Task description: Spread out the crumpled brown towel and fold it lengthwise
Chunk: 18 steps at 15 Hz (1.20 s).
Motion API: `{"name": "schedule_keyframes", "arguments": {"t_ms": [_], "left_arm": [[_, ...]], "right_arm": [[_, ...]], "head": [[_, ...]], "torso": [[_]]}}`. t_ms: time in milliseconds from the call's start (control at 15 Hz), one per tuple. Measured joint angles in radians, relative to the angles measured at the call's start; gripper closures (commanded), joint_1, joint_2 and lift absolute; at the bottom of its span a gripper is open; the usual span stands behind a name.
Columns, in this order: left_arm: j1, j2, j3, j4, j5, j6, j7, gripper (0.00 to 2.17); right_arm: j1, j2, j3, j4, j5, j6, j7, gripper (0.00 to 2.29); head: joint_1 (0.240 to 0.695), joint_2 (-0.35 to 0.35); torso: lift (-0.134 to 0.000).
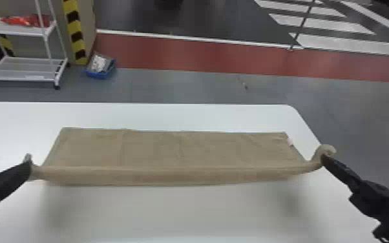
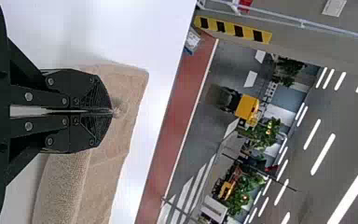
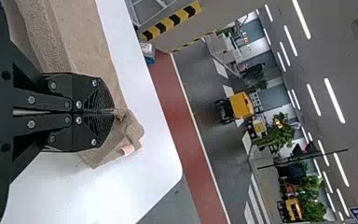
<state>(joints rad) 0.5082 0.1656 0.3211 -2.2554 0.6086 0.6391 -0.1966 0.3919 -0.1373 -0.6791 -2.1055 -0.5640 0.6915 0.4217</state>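
Pinching the towel at its near edge, the left gripper and right gripper each have their two fingers closed, cloth caught at the tips; the held edge hangs well above the table, sagging slightly between them, with a small curl of cloth beyond the right gripper. The rest lies flat, forward of both; its long axis runs left to right, from one gripper across to the other, so neither arm is nearer: each has its own end. The spreading looks done, the lengthwise fold probably under way; the next move seems to call for both grippers carrying the near edge forward together, over the flat part toward the far edge; uneven travel could skew it. Count: one towel, two grippers, one table.
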Motion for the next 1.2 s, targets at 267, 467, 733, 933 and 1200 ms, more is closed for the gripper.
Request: {"name": "schedule_keyframes", "arguments": {"t_ms": [267, 467, 733, 933, 1200], "left_arm": [[0.029, -0.015, 0.044, -0.072, 0.057, 0.189, -0.001, 1.09], [0.031, -0.015, 0.046, -0.102, 0.062, 0.232, 0.008, 1.09], [-0.038, -0.012, 0.025, -0.080, 0.044, 0.234, 0.057, 1.09], [-0.148, 0.003, -0.025, 0.004, 0.015, 0.232, 0.076, 1.09], [-0.279, 0.013, -0.084, 0.145, -0.014, 0.203, 0.083, 1.09]], "right_arm": [[0.012, 0.018, -0.040, -0.005, 0.007, 0.010, 0.006, 1.33], [0.005, 0.023, -0.061, 0.020, 0.021, 0.010, 0.006, 1.33], [-0.105, 0.010, -0.027, 0.108, 0.107, 0.058, 0.003, 1.33], [-0.216, -0.017, 0.016, 0.211, 0.161, 0.092, 0.001, 1.33], [-0.346, -0.036, 0.066, 0.299, 0.214, 0.105, -0.006, 1.33]], "head": [[0.695, -0.261], [0.695, -0.303], [0.695, -0.284], [0.695, -0.266], [0.695, -0.238]], "torso": [[-0.124], [-0.124], [-0.124], [-0.124], [-0.124]]}}
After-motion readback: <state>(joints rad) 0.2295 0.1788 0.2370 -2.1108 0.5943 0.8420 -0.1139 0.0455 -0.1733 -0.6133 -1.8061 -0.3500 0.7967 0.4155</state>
